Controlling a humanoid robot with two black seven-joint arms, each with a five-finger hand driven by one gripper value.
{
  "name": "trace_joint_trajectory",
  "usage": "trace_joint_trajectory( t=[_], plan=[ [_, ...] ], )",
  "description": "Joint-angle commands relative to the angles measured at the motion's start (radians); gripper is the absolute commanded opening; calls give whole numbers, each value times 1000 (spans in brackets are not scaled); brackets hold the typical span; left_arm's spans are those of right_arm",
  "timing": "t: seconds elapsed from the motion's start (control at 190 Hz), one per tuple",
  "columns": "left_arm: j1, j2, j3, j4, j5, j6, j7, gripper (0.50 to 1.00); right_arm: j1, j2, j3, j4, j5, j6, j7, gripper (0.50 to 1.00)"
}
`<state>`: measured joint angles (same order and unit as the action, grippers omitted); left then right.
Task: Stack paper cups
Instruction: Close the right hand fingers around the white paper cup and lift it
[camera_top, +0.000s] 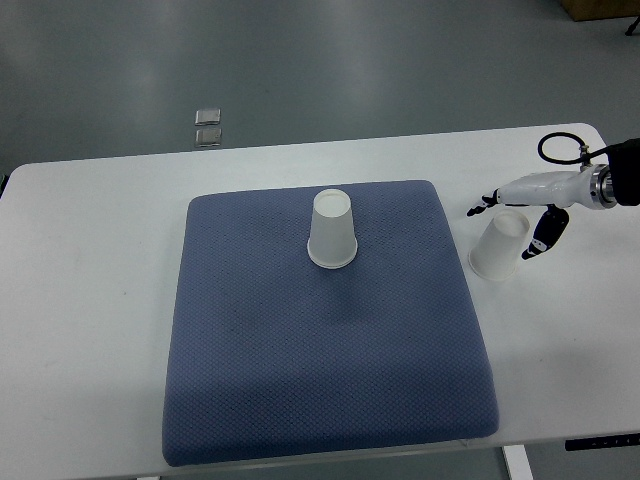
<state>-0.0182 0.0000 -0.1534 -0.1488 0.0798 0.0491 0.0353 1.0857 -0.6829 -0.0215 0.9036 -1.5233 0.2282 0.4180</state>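
At the frame's right edge the right robot hand (512, 222) has its fingers spread around the top of an upside-down cup (497, 250) on the desk (90, 300), apparently to carry it onto the cup (332, 230) inverted on the mat (320, 350) at centre.

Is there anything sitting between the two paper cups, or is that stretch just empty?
Nothing stands between them in the top view: only bare blue mat, then white table, separates the mat's cup from the cup by the right hand.

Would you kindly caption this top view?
Right hand reaching a paper cup beside the blue mat.
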Motion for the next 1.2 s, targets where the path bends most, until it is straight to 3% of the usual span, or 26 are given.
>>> trace_joint_trajectory(
  t=[0.0, 0.342, 0.495, 0.668, 0.737, 0.784, 1.047, 1.195],
  plan=[
    [0, 0, 0, 0, 1, 0, 0, 1000, -7, 14, 0, -31, -9, -29, 1, 901],
    [1, 0, 0, 0, 0, 0, 0, 1000, -27, 42, 0, -64, -26, -63, 1, 897],
    [0, 0, 0, 0, 0, 0, 0, 1000, -33, 42, 0, -64, -31, -69, 1, 870],
    [0, 0, 0, 0, 0, 0, 0, 1000, -33, 51, 0, -63, -31, -69, 1, 776],
    [0, 0, 0, 0, 0, 0, 0, 1000, -33, 52, 0, -64, -31, -66, 1, 709],
    [0, 0, 0, 0, 0, 0, 0, 1000, -33, 54, -1, -64, -31, -66, 1, 688],
    [0, 0, 0, 0, 0, 0, 0, 1000, -33, 71, -9, -64, -31, -63, 2, 619],
    [0, 0, 0, 0, 0, 0, 0, 1000, -27, 71, -9, -64, -31, -61, 2, 615]
  ],
)
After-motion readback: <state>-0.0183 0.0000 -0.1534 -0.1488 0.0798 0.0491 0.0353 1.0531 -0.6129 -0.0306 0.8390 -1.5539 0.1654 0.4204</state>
